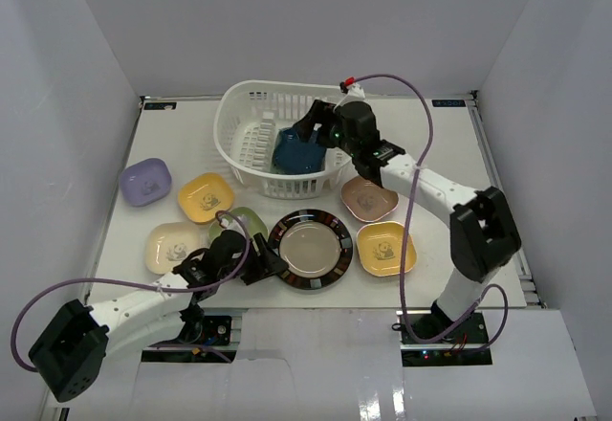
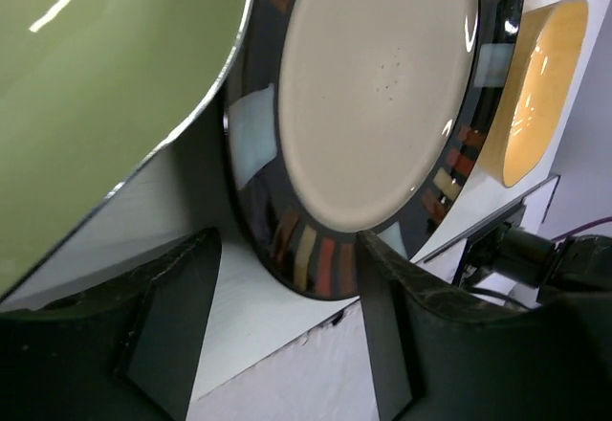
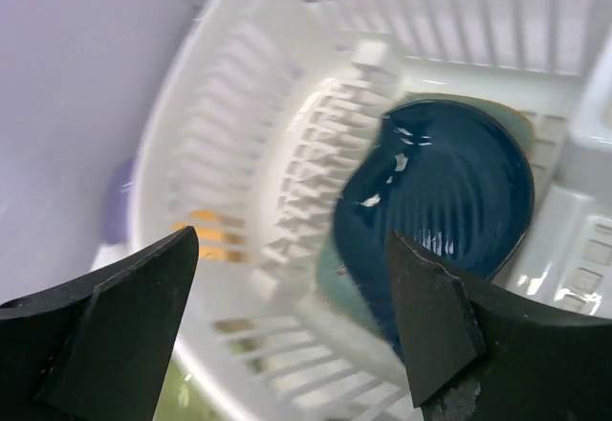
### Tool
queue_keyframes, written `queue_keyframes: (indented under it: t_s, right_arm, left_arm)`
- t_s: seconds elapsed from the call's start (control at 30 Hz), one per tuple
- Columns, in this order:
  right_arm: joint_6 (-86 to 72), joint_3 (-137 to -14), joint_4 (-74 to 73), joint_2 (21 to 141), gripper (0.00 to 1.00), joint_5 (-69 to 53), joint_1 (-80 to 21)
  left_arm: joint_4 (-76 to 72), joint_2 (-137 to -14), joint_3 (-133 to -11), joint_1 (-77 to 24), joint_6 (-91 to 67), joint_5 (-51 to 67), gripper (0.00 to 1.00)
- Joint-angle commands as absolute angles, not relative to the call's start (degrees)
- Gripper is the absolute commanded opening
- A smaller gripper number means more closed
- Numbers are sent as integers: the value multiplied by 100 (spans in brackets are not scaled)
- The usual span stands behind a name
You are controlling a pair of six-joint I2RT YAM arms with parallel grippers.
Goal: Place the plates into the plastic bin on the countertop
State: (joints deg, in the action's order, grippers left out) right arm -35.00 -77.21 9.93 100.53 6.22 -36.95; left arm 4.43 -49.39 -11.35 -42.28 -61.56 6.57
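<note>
Your left gripper [image 2: 287, 258] sits at the near-left rim of the large plate [image 2: 378, 96], which lies flat on the countertop [image 1: 449, 153] in front of the arms. Its fingers are spread to either side of that dark patterned edge and have nothing clamped. To take the plate well, work one finger under the rim and the other on top before you squeeze. The glaze looks slick, and a flat plate gives little to bite on. Watch the green dish [image 2: 96, 86] just beside the plate on the left, since a careless finger would likely shove it. Your right gripper [image 3: 292, 239] hangs over the plastic bin [image 1: 251, 105] at the far side of the countertop, its jaws wide and empty. The dark blue dish [image 3: 449, 182] lies in the bin below it. Raise that arm clear before you bring the big plate across, because both arms would want the same space above the bin. Now the count. There is one bin and one large plate. Six small dishes lie outside the bin: the lavender dish [image 1: 145, 181], the far yellow dish [image 1: 206, 196], the near yellow dish [image 1: 385, 248], the cream dish [image 1: 172, 246], the brown dish [image 1: 370, 198] and the green one. One dark blue dish is inside the bin, and a paler edge shows beneath it. You cannot tell for certain whether that edge is another dish.
</note>
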Motion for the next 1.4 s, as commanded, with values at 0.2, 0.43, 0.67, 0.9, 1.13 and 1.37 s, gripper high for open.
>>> queue_keyframes:
  t_s: [0.2, 0.43, 0.67, 0.9, 1.13, 1.37]
  right_arm:
    - [-3014, -5410, 1872, 7631, 85, -1528, -3832]
    - [-3252, -3519, 1873, 6110, 84, -1635, -3885]
    - [-3059, -2470, 977, 4924, 89, -1530, -3885]
    - [-2743, -2417, 115, 4281, 95, -854, -3867]
    - [-2663, -2426, 157, 4893, 90, -1563, -3332]
    - [-2487, -2487, 500, 5300, 90, -2336, -3296]
  left_arm:
    - [-554, -5545, -800, -5070, -6881, -1027, 60]
    - [-878, -5695, -642, -5422, -6944, -1802, 32]
    - [-783, -4995, -571, -5783, -6882, -1741, 0]
    - [508, -3378, -984, -5827, -6733, -1828, 0]
    - [1072, -2497, -1371, -5836, -6548, -1645, 0]
    - [1072, -2180, -1950, -5827, -6013, -1319, 0]
